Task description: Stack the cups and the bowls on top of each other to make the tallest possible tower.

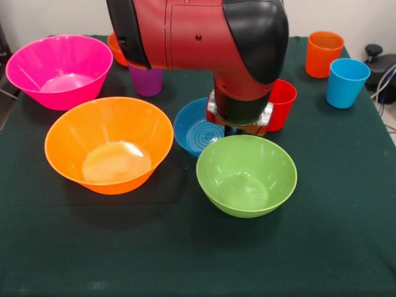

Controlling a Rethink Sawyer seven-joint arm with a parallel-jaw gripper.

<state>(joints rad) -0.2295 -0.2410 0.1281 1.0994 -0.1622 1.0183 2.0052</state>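
Observation:
The red and black arm comes down at the table's middle. Its gripper (239, 124) sits just behind the green bowl (246, 175), between the small blue bowl (197, 131) and the red cup (282, 104); its tip is hidden. The large orange bowl (108, 145) stands upright at the front left, with the pink bowl (59, 71) behind it. A purple cup (146, 80) and a small orange bowl (116, 48) show partly behind the arm. The orange cup (323, 54) and light blue cup (346, 82) stand at the back right. No yellow cup shows and nothing is stacked.
The table carries a dark green cloth (185, 260). A black device (378, 62) with cables sits off the table's back right edge.

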